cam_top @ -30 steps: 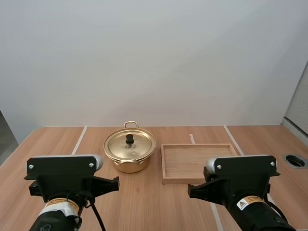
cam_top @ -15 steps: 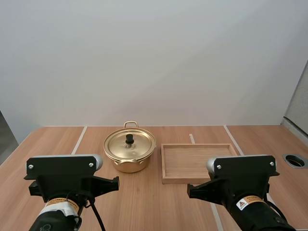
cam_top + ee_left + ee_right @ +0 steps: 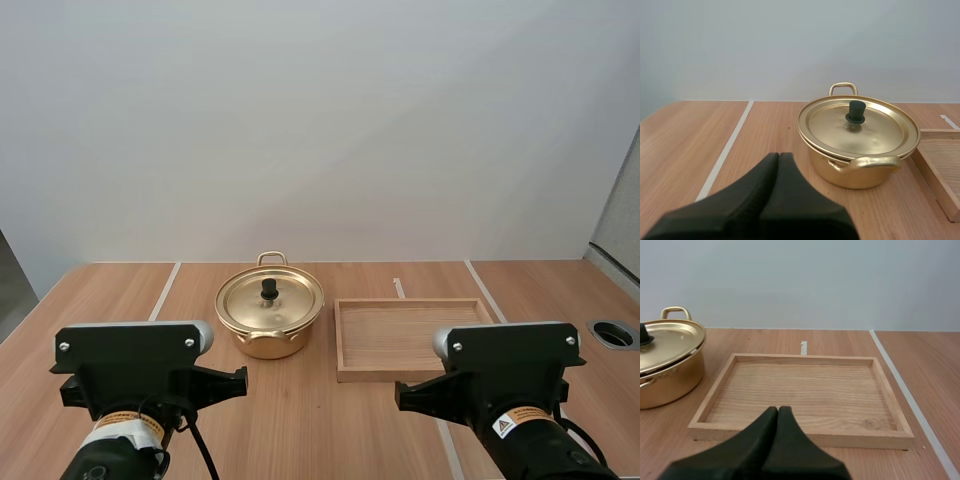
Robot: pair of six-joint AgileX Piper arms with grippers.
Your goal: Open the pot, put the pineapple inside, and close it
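Note:
A golden pot (image 3: 269, 318) stands at the table's middle with its lid (image 3: 270, 299) on, a black knob (image 3: 269, 288) on top. In the left wrist view the pot (image 3: 857, 150) sits ahead of my left gripper (image 3: 779, 156), whose fingers lie together as one dark wedge, well short of it. My right gripper (image 3: 778, 410) is likewise shut on nothing, just in front of the near rim of a wooden tray (image 3: 800, 432), with the pot (image 3: 667, 365) beside that tray. No pineapple is seen.
The wooden tray (image 3: 345, 340) lies right of the pot and holds nothing. White lines (image 3: 164, 290) cross the tabletop. A round hole (image 3: 613, 334) sits at the table's right edge. Both arm bases (image 3: 135, 385) stand at the near edge.
The right arm has shifted slightly to the right. The pot, tray and left arm have stayed put.

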